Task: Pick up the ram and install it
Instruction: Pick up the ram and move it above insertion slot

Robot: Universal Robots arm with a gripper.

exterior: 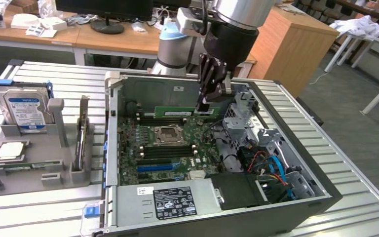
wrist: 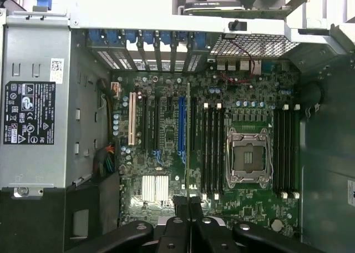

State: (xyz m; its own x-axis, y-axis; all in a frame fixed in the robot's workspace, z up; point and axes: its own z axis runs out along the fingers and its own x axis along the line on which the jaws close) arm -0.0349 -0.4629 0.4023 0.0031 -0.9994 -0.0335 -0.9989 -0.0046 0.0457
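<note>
Matt grey sheet-metal computer case (exterior: pixel 151 90), ribbed bare-metal table (exterior: pixel 364 205), green circuit-board ram (exterior: pixel 173 112).

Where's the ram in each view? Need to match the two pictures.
Exterior view: the ram is held in the gripper, green face showing, above the motherboard.
Wrist view: the ram is edge-on, a thin strip running out from the gripper, next to the blue slot.
Shared landmark: the processor socket.

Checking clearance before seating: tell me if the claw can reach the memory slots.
Probably yes: the case is open, and the claw holds the ram over the board beside the memory slots with nothing between.
</note>
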